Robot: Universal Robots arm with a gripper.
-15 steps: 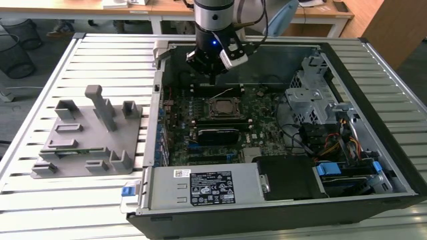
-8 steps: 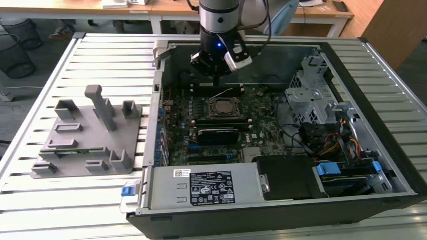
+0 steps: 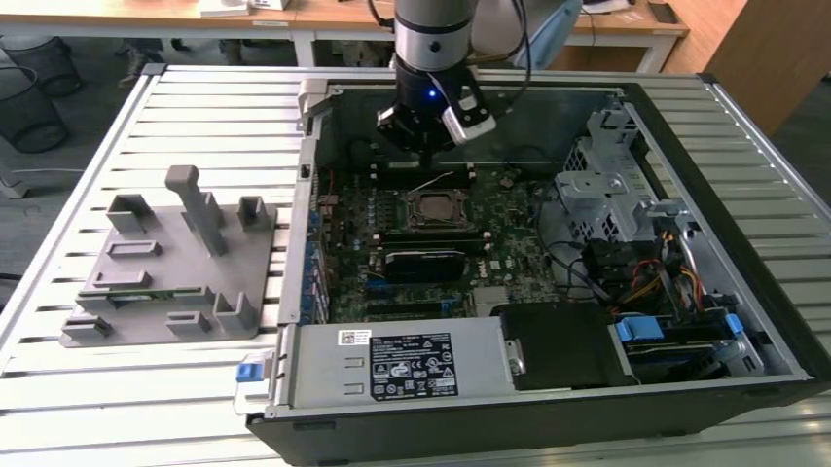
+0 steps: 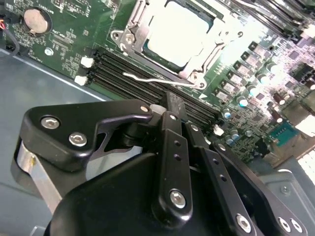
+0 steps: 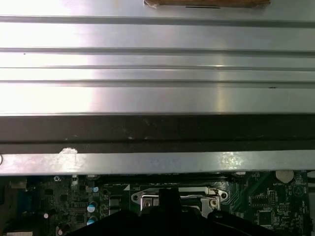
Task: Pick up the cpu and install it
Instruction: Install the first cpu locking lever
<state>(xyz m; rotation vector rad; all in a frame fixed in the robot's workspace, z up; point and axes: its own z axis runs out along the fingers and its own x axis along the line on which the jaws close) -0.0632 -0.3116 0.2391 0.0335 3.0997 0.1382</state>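
Note:
The cpu, a silver-white square, lies flat inside the black-framed socket on the green motherboard of the open computer case. In the second wrist view the cpu sits within the metal socket frame, and a thin wire lever lies loose across the memory slots beside it. My gripper hovers just above the memory slots beyond the far edge of the socket, beside the lever. Its black fingers are shut together with nothing between them. In the first wrist view the gripper covers the middle of the socket frame.
A grey plastic fixture with upright blocks stands on the slatted table at the exterior view's left. Inside the case are a drive cage, coloured cables and a power supply at the near side. The case wall runs close behind the gripper.

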